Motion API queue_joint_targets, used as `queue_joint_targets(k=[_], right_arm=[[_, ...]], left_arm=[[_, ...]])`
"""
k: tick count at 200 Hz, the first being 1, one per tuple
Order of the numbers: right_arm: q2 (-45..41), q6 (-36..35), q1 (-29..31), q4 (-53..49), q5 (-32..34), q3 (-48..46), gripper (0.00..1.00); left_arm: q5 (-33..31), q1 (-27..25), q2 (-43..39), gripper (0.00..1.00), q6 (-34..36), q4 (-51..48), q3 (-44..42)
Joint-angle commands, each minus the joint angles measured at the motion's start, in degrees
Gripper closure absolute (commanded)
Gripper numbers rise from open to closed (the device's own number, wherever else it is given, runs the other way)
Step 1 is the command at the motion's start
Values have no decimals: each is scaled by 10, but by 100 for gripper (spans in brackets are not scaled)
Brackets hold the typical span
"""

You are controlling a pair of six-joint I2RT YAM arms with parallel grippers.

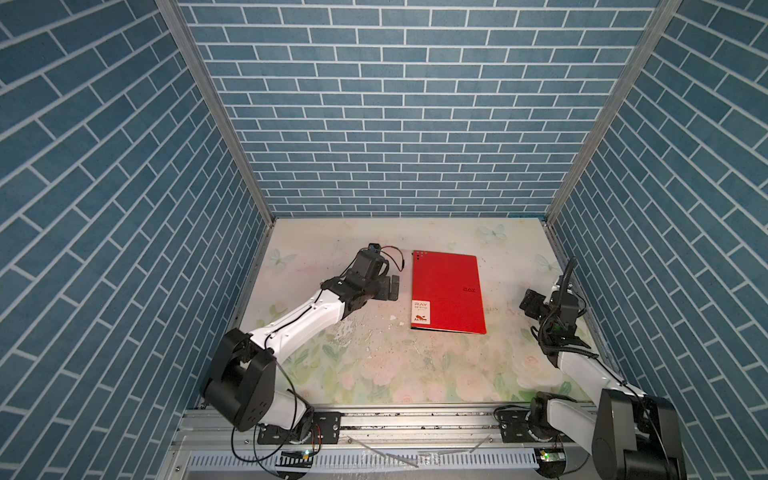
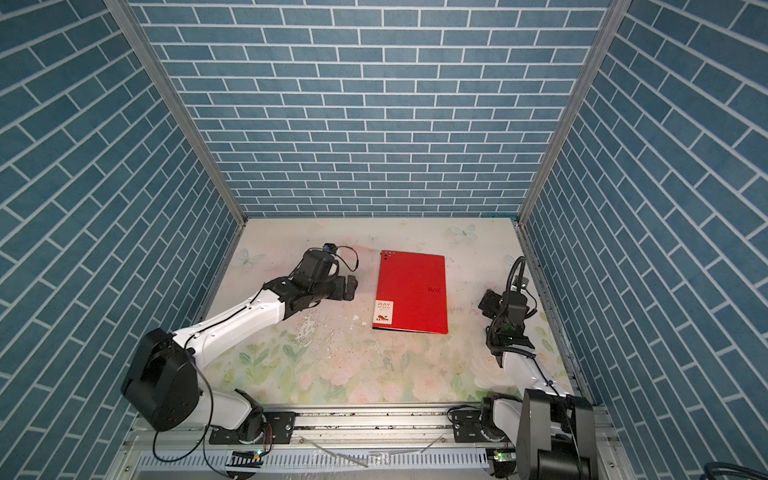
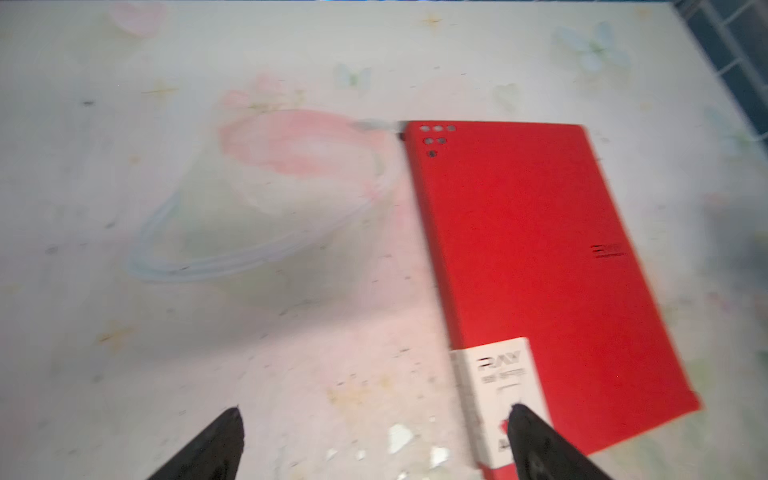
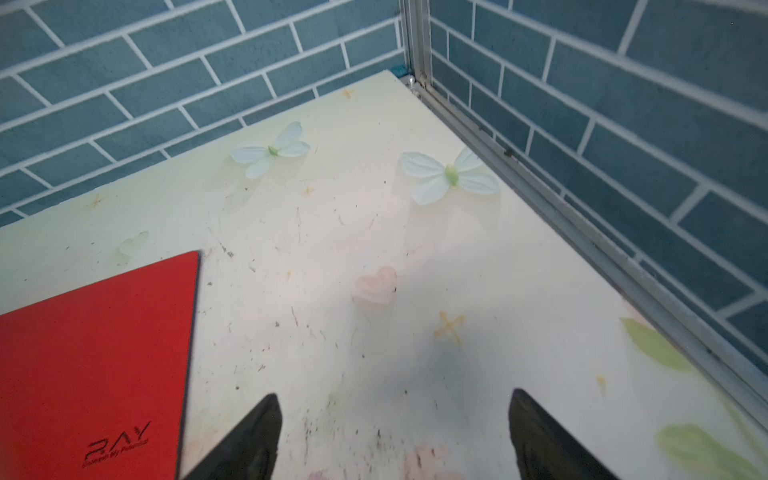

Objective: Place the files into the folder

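While the red folder [image 1: 449, 291] lies shut and flat at the middle of the table [image 1: 374, 365], its long axis runs near to far, with the white label [image 1: 421, 312] at its near-left corner and the dots [image 1: 419, 254] at its far-left. My left pincer [image 1: 392, 286] stands wide just left of it, holding nothing. My right pincer [image 1: 528, 302] gapes empty, apart on its right. The folder's inside is hidden, my left wrist view is blurred, and my right wrist view cuts the folder off.

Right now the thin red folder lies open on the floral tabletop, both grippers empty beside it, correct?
No: the thin red folder lies closed, red cover up, as both top views show. The left gripper and right gripper are empty beside it.
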Motion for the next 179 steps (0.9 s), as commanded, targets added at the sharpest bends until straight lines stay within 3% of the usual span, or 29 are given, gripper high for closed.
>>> queue_joint_targets(k=[1,28,42,64,76,84,119,138,151,179], right_arm=[[67,-63,-2,182,22,-22,15],[178,-74,-1,307,2,-25,15],[173,-78,-1,255,-4,-3,15],[201,-88,-1,269,-31,4,16],[239,-93,-1,335,-52,-5,16],[217,-93,-1,275,-41,5,16],[225,-97,0,261,-50,18,14],[229,-96,-1,270,-52,18,14],[227,-97,-1,266,-50,18,1],[229,-96,0,272,-52,17,1]], left_arm=[[-97,38,-67,0,30,-22,-56],[-111,95,-155,0,32,41,-145],[-122,117,-186,0,38,59,-179],[-138,143,-203,0,57,71,-200],[-153,153,-198,0,61,67,-198],[-171,159,-191,0,60,65,-196],[-233,196,-164,0,88,139,-215],[-233,218,-146,0,138,217,-231],[-224,228,-126,1,171,284,-249],[-190,250,-70,0,188,415,-287]])
